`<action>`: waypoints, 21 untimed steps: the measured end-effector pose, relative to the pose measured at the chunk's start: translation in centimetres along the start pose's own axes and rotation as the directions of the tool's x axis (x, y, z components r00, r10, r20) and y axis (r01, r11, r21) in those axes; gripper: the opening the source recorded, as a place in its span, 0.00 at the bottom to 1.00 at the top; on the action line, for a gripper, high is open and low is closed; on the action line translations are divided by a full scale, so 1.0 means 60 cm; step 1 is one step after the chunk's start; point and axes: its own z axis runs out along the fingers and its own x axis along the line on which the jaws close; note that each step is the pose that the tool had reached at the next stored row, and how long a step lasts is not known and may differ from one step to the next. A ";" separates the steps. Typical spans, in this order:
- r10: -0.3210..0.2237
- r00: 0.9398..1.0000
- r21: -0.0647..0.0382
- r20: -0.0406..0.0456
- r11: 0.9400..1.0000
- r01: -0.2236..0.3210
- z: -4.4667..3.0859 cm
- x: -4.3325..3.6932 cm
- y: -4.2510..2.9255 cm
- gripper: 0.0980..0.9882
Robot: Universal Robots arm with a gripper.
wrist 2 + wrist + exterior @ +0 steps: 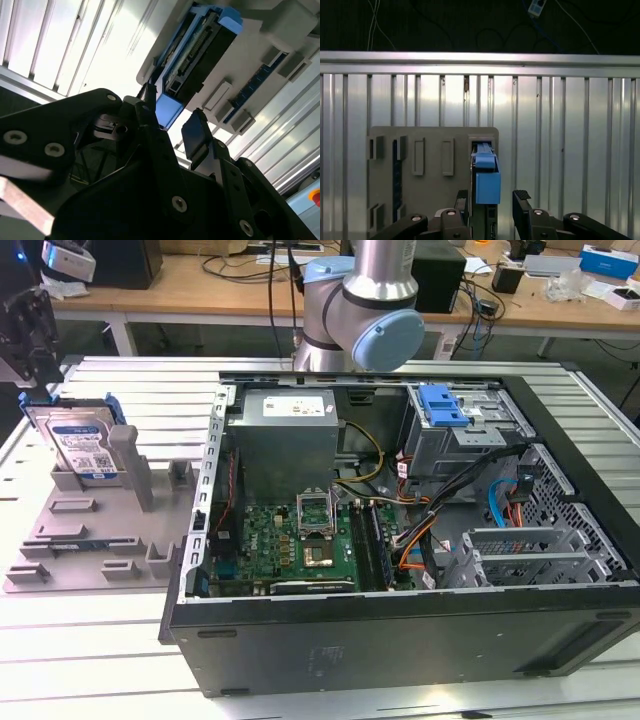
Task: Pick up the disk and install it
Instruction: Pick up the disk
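1. My gripper (491, 202) hangs at the exterior view's left, just above the upper edge of the disk. Its jaws are released, spread apart and grasping nothing.
2. The disk (80, 445) is a flat rectangular silver-metal hard drive with a white-and-blue printed label. It stands on its edge in a slot of the grey plastic fixture plate (70, 540), among that plate's upright posts.
3. In both wrist views I look along the disk's narrow edge. Its blue plastic bracket (487, 185) sits in line with the gap between my two black fingers (521, 202).
4. One finger is just beside the bracket, and I cannot tell whether it touches. The other stands apart from it, with bright metal showing between.
5. The fixture plate lies flat on the ribbed aluminium table (100, 640), just beside the open black computer case (400, 640), which takes up the exterior view's middle and right.
6. Inside the case I see a green motherboard (300, 540), a grey metal power supply box (285, 435) and a blue plastic latch piece (443, 405) on top of a grey metal cage (450, 450).
7. The disk is outside the case, well apart from that cage.
8. My silver and pale-blue arm (360, 300) rises behind the case, in front of wooden benches (200, 290) strewn with cables.
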 end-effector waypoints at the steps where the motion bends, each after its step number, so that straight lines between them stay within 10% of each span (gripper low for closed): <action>1: 0.000 1.000 0.000 0.000 1.000 0.000 0.001 0.000 0.000 0.43; 21: 0.000 1.000 0.000 -0.007 1.000 0.000 0.033 0.002 0.005 0.43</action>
